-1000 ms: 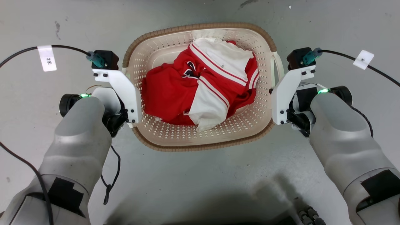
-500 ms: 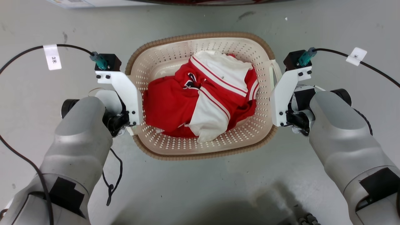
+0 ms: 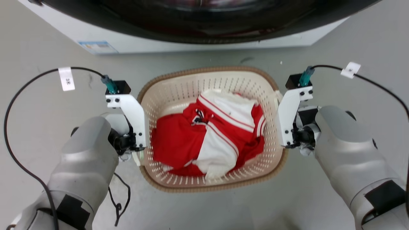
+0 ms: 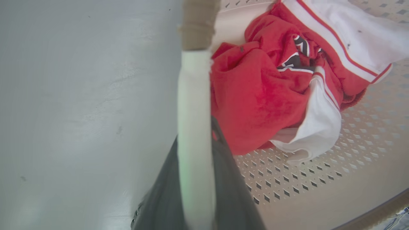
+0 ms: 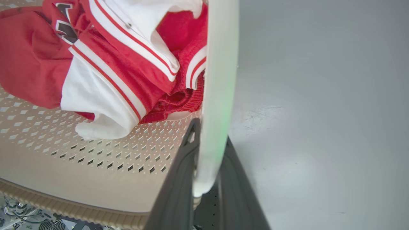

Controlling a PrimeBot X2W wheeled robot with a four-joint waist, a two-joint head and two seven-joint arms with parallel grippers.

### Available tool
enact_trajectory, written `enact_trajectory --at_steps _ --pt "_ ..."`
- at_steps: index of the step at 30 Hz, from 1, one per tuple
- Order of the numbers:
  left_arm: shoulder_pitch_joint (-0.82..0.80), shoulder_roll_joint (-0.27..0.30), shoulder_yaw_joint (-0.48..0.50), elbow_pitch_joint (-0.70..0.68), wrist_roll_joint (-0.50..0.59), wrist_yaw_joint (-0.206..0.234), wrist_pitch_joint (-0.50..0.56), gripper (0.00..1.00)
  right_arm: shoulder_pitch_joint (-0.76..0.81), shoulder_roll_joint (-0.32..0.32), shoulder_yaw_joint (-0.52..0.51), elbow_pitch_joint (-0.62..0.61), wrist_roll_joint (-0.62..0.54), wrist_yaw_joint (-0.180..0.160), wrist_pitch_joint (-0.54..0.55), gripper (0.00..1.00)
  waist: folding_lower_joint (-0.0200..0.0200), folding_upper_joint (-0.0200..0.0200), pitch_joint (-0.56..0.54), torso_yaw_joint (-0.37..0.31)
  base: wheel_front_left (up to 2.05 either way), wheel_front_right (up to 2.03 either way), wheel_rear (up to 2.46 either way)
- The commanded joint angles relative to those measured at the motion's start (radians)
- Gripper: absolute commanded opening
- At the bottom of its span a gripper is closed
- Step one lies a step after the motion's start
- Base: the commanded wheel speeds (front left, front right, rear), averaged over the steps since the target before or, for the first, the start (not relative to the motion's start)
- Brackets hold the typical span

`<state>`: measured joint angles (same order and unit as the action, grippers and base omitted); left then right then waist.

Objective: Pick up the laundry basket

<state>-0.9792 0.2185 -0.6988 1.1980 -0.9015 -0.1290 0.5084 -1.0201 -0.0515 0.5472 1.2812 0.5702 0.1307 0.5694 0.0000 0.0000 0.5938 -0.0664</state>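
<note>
Between the two wrists, at the middle of the head view: laundry basket, long side running left to right, over the grey floor. Its base is clear of the floor. Washing machine stands just beyond the basket's far rim, its dark round door along the top edge of the view. Inside the basket lies a crumpled red and white garment, a bit right of centre and apart from the far wall. Left forearm comes up from the near left and right forearm from the near right, both angled inward. Each wrist lies close against a short end of the basket, and the pose is roughly mirrored. A white bracket on the left wrist lies along the basket's left rim. Left wrist view: left gripper has one dark finger on each side of the white left handle, clamped on it. Right wrist view: right gripper likewise closed around the white right handle, with the handle running up between the fingers. A black cable loops out from the left wrist over the floor.
</note>
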Motion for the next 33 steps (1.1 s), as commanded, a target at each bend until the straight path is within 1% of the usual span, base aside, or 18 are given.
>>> enact_trajectory --at_steps 1,9,13,25,33 --pt "0.021 0.0 -0.005 -0.002 -0.01 -0.003 0.015 0.0 0.016 0.002 0.008 0.002 0.008 0.0 0.022 0.0 0.0 0.0 -0.072 0.003 0.0 0.0 0.0" --pt "0.074 0.007 -0.024 0.01 -0.058 -0.002 0.101 0.0 0.068 0.002 0.031 0.002 0.061 0.0 0.15 0.0 0.0 0.0 -0.222 0.005 0.0 0.0 0.0" --pt "0.093 0.013 -0.032 0.012 -0.07 -0.002 0.124 0.0 0.092 0.002 0.042 -0.005 0.084 0.0 0.187 0.0 0.0 0.0 -0.276 0.002 0.0 0.0 0.0" --pt "0.178 0.0 -0.056 0.034 -0.115 -0.002 0.223 0.0 0.176 0.001 0.087 -0.006 0.133 0.0 0.25 0.0 0.0 0.0 -0.469 0.006 0.0 0.0 0.0" --pt "0.248 -0.013 -0.065 0.041 -0.139 -0.002 0.23 0.0 0.241 0.001 0.117 -0.003 0.156 0.0 0.277 0.0 0.0 0.0 -0.562 0.001 0.0 0.0 0.0"
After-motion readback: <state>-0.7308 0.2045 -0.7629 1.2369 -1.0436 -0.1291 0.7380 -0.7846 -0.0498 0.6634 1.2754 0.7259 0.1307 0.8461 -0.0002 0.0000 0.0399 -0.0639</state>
